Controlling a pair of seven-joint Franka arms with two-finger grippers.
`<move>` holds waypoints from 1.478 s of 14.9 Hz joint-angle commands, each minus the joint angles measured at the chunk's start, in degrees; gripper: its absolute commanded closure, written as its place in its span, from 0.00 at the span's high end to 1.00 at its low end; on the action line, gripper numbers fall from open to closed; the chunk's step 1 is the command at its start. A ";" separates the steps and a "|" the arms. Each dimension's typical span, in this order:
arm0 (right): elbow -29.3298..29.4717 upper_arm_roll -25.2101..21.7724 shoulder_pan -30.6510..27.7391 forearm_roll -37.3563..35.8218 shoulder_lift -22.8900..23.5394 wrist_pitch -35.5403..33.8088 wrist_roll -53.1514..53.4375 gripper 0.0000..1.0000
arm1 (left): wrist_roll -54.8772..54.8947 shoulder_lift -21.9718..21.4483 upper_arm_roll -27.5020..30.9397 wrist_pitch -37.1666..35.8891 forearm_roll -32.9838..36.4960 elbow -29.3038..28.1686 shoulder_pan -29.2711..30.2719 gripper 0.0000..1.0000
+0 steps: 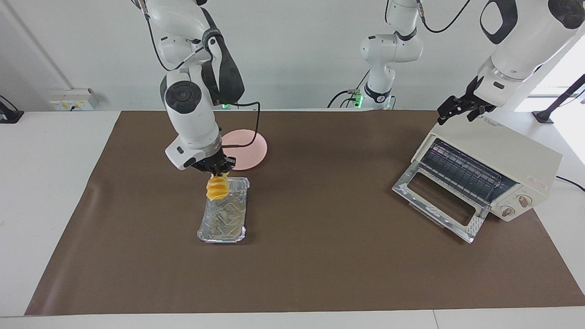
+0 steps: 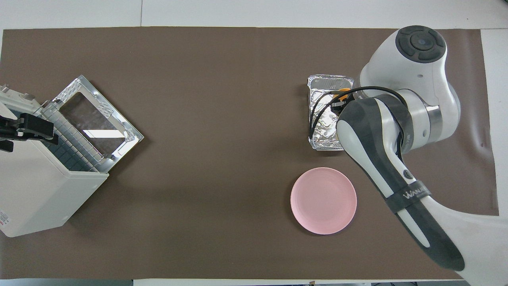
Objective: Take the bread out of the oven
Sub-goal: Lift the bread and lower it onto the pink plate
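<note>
The foil tray (image 1: 223, 214) directly under my right end effector (image 1: 218, 172) sits on the counter (image 1: 320, 256) with only crinkled foil showing inside; the oven (image 1: 491, 171), below my left end effector (image 1: 459, 108) at the left arm's end of the counter, has its door (image 1: 438, 203) dropped open and its rack (image 1: 461, 171) bare; the pink plate (image 2: 323, 200) beside the tray carries nothing; the bread (image 1: 217, 188) hangs straight down from my right end effector, pinched at its top end, over the tray's end nearer the robots; my left end effector is spread.
</note>
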 commanded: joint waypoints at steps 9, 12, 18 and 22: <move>-42.70 0.35 8.71 1.72 -25.95 23.48 7.16 0.00 | 0.18 -0.88 -0.20 0.41 0.64 -0.39 0.28 1.00; -48.60 0.35 9.49 1.72 -26.49 30.95 7.25 0.00 | 0.18 -0.88 -0.20 0.41 0.64 -0.39 0.28 1.00; -50.73 0.35 12.32 1.72 -22.80 37.65 9.71 0.00 | 0.27 -0.88 -0.20 0.41 0.64 -0.39 0.28 1.00; -50.55 0.26 12.31 1.72 -22.44 37.74 9.45 0.58 | 0.27 -0.88 -0.20 0.33 0.64 -0.39 0.28 1.00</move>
